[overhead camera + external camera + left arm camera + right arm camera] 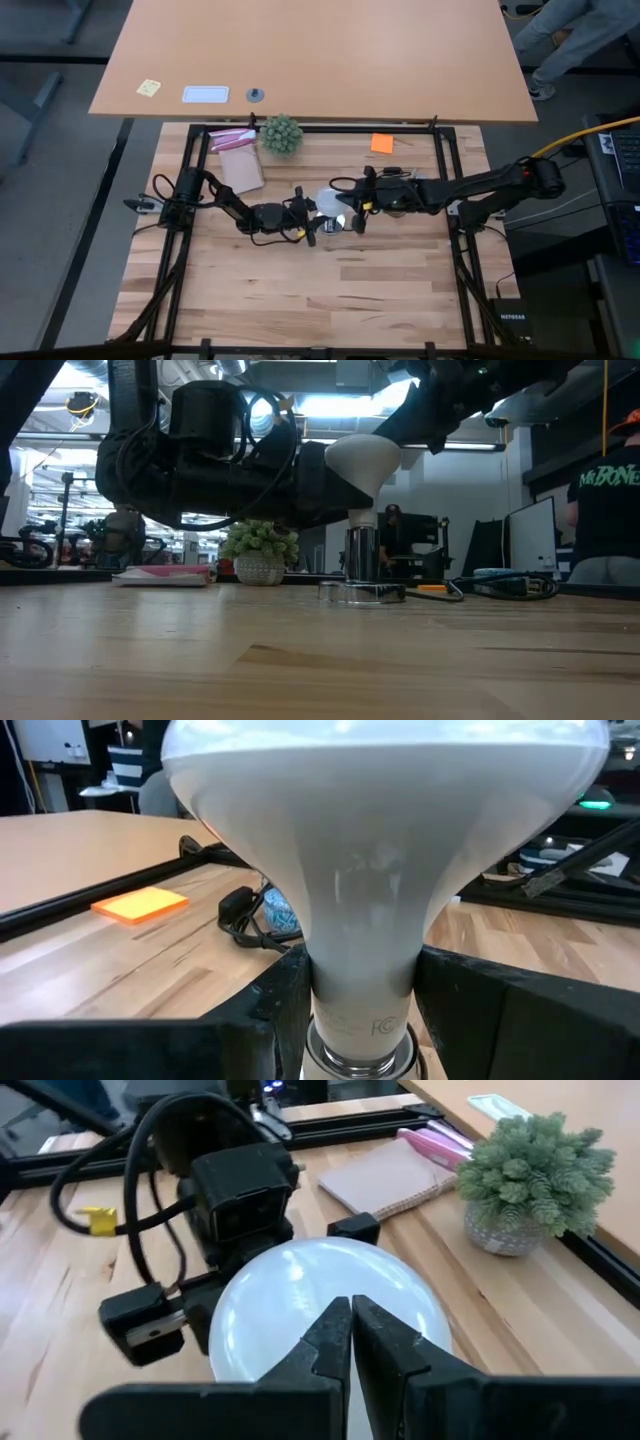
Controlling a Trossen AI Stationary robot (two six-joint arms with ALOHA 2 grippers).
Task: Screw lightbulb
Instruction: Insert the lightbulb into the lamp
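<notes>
Left hand [308, 222]: fingers [270, 1010] close in on the bulb's [370, 890] narrow neck from both sides, gripping it just above the screw base. Bulb sits directly ahead of this hand, at mid-counter.

Bulb axis: upright, dome up, base down, as the low view shows. Its threaded base goes into the silvery socket [362, 592], which rests flat on the counter [320, 660]. Judging from this, the turn to come is about that vertical axis, and the right hand is the one placed to make it.

Right hand [350, 1330]: fingers pressed together, holding nothing. It hangs over the dome, tips right at or just above the top of the glass; contact cannot be told. Both hands meet at the bulb, the left at the neck from the side, the right from overhead. How far the thread is in cannot be told.

Writing: faint print on the bulb's neck in the left wrist view, with what looks like an "FC" mark; the rest is too small to read. In the low view a person at the far right wears a dark shirt with green lettering, roughly "MrBone", cut off at the edge.
</notes>
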